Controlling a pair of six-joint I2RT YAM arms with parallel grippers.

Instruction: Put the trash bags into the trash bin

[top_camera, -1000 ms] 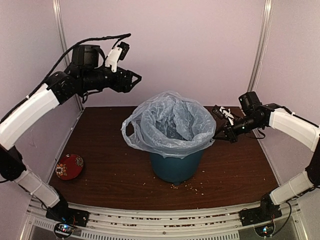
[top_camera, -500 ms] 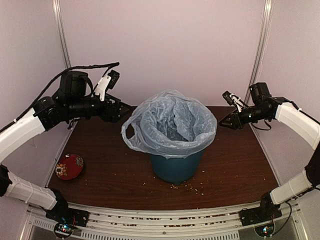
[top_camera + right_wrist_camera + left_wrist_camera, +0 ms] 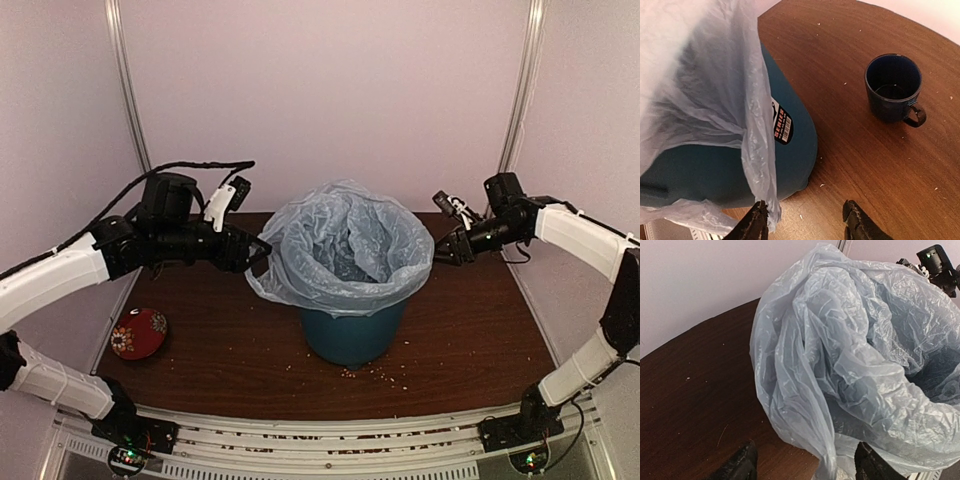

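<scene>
Left pincer [image 3: 262, 251] spread wide, bag [image 3: 345, 250] edge between its tips, ungripped; right pincer [image 3: 440, 253] parted, empty, beside bin [image 3: 350, 335].

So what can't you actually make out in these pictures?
Inside of the trash bin: every view, the trash bag covers it.
The bin's label: right wrist view, print too small, bag overlaps its edge.
The mug: missing from the top view, probably behind the bag.
The left gripper: left wrist view, fingers cut by the bottom edge; contact with the bag unclear.
</scene>
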